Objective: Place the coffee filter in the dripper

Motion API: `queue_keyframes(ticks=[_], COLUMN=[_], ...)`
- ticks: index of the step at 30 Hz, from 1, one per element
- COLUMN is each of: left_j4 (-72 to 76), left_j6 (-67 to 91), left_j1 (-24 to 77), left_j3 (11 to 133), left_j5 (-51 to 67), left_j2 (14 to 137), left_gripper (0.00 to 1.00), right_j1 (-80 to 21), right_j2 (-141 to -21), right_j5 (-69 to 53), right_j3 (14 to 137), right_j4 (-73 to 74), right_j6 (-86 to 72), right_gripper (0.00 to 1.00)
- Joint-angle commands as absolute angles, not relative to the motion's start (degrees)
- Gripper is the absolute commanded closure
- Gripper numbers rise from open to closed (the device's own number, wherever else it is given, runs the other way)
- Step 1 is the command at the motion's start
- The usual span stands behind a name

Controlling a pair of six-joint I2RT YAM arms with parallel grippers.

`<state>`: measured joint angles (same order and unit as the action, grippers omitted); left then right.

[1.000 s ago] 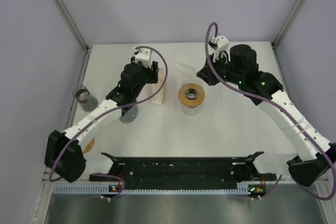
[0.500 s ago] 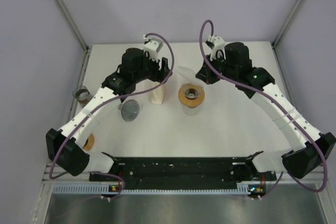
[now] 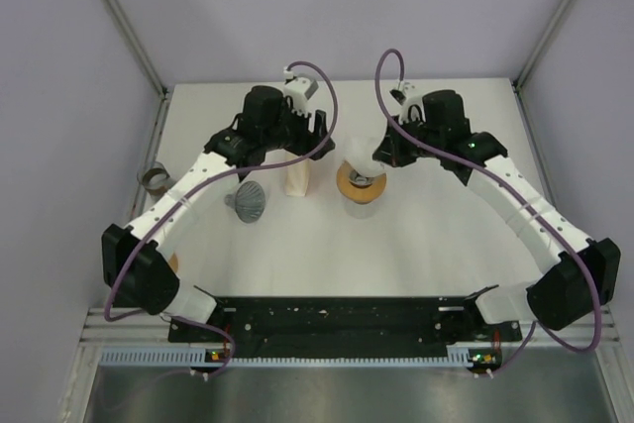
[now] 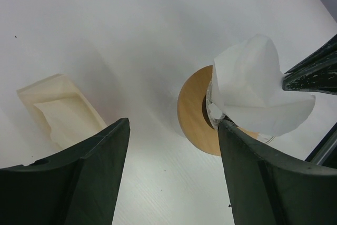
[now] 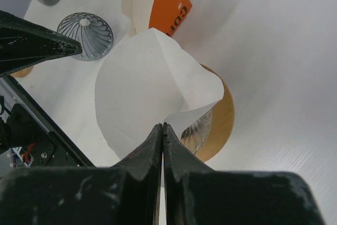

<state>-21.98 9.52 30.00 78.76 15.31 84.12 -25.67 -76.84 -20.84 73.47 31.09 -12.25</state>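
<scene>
Since a second ago our right arm [image 3: 515,195] has come down over the table's middle. The right gripper [image 5: 162,126], pinched shut on the coffee filter [image 5: 142,88], holds it just above the dripper [image 5: 220,125]. The left gripper [image 4: 172,124] hovers beside it, wide open and empty.

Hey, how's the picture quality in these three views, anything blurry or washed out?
Top external: soft, even light, only faint shadows on the white table, all sharp. Left wrist: the white paper coffee filter nearly washes into the bright tabletop; the dark left fingers look slightly soft. Right wrist: the right fingers, up close, are soft; filter crisp.
</scene>
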Motion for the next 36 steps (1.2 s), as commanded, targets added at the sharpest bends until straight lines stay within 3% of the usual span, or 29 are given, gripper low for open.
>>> queue_keyframes(ticks=[1,8,14,20,25,27,29,33,36], left_j4=[-21.36,-21.36,-21.18,-21.97,-22.15,-22.41,-22.67,-23.73,-24.43], left_j6=[10.98,11.95,12.04,10.90,10.20,10.19,9.85,9.84,11.77], left_j1=[29.97,30.32,30.41,30.41,30.32,30.41,30.32,29.80,28.57], left_j3=[81.30,81.39,81.39,82.70,82.71,82.79,83.06,84.11,84.73], left_j5=[17.75,19.25,20.21,19.51,19.07,18.90,18.46,17.67,17.67], left_j2=[84.73,86.31,86.48,86.40,86.39,86.57,86.49,86.13,85.96], left_gripper=[0.26,0.26,0.26,0.26,0.25,0.25,0.25,0.25,0.25], right_j1=[-24.79,-24.79,-24.79,-24.79,-25.22,-26.53,-29.25,-34.45,-34.45], right_j2=[-77.26,-78.05,-76.46,-78.22,-80.59,-81.65,-82.35,-82.79,-84.72], right_j5=[-23.03,-21.19,-18.02,-16.09,-14.42,-11.71,-8.71,-7.64,-5.63], right_j3=[73.57,73.47,76.37,83.57,88.76,89.99,91.92,93.60,93.34], right_j4=[26.81,27.51,29.79,34.36,36.91,38.05,39.63,40.25,42.62], right_j6=[-12.57,-11.52,-9.76,-6.77,-4.40,-2.91,-0.37,3.52,1.76], right_gripper=[1.00,1.00,0.64,0.54,0.52,0.55,0.73,0.96,1.00])
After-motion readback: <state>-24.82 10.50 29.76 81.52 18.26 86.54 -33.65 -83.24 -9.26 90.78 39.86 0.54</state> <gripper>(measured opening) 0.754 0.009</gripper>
